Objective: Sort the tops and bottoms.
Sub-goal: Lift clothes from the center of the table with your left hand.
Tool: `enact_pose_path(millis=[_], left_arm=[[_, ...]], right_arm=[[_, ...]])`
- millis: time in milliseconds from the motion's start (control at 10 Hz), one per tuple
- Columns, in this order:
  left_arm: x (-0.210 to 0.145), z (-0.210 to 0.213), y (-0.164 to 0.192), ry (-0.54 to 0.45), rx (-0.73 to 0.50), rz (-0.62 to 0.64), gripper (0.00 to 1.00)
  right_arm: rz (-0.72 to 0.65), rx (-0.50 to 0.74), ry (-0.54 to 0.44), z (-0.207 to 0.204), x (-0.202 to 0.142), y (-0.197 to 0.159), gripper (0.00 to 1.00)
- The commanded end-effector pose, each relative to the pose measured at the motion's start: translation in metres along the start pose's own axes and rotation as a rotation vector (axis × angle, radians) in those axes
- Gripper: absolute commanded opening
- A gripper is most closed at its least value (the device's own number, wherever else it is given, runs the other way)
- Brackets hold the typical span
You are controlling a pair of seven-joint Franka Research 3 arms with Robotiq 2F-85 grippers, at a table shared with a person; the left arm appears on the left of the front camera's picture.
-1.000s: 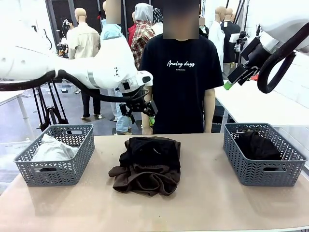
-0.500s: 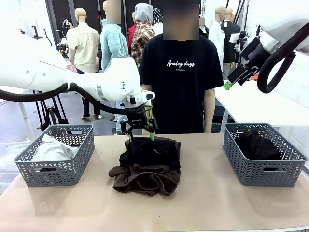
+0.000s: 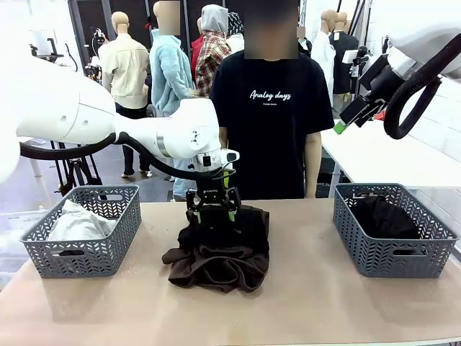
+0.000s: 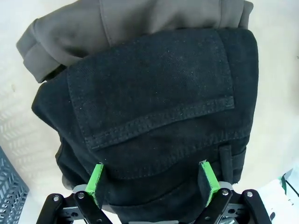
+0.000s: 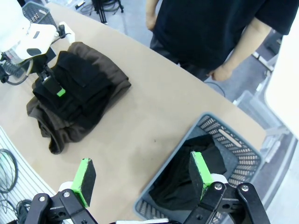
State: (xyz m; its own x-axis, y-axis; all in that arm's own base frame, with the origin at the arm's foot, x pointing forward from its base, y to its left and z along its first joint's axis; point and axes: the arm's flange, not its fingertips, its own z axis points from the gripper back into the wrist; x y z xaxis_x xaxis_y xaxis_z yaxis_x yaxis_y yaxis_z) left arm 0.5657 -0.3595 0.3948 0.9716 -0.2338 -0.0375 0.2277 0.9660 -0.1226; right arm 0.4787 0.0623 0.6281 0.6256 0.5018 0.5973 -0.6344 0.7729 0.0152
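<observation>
A folded black bottoms piece (image 3: 238,225) lies on a larger dark brown fleece bottoms piece (image 3: 216,270) at the table's middle. My left gripper (image 3: 213,209) stands open and pointing down at the far edge of the black piece (image 4: 159,107). Its green pads (image 4: 96,179) straddle the waistband end, and the fleece (image 4: 140,23) shows beyond. The pale grey-white tops (image 3: 75,223) fill the left basket (image 3: 86,254). Another black bottoms piece (image 3: 385,216) sits in the right basket (image 3: 392,256). My right gripper (image 5: 142,179) hangs open high at the right, above that basket (image 5: 243,158).
A person in a black T-shirt stands at the far side, a hand (image 5: 222,72) hanging near the table edge. Bare tabletop (image 3: 310,288) lies between the pile and each basket and along the front edge. A second table stands off to the right.
My left gripper has come down from above the table's far edge onto the black piece on the pile, still open. The right arm has not moved.
</observation>
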Motion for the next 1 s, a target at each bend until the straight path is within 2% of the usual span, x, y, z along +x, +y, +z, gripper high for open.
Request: enact_pose_path(millis=[0, 100, 500, 900], left_arm=[[0.0006, -0.0029, -0.0027, -0.007, -0.016, 0.009, 1.0], [-0.0008, -0.0035, -0.0023, -0.019, -0.036, -0.028, 0.8], [-0.0022, -0.0038, -0.0004, -0.008, -0.037, -0.03, 0.0], [-0.0054, 0.0003, -0.0023, -0.006, -0.015, -0.046, 0.0]], right_arm=[[-0.013, -0.014, 0.018, 0.0003, 0.0029, 0.0003, 1.0], [-0.013, -0.014, 0.018, 0.0003, 0.0029, 0.0003, 1.0], [-0.013, -0.014, 0.018, 0.0003, 0.0029, 0.0003, 1.0], [-0.013, -0.014, 0.018, 0.0003, 0.0029, 0.0003, 1.0]])
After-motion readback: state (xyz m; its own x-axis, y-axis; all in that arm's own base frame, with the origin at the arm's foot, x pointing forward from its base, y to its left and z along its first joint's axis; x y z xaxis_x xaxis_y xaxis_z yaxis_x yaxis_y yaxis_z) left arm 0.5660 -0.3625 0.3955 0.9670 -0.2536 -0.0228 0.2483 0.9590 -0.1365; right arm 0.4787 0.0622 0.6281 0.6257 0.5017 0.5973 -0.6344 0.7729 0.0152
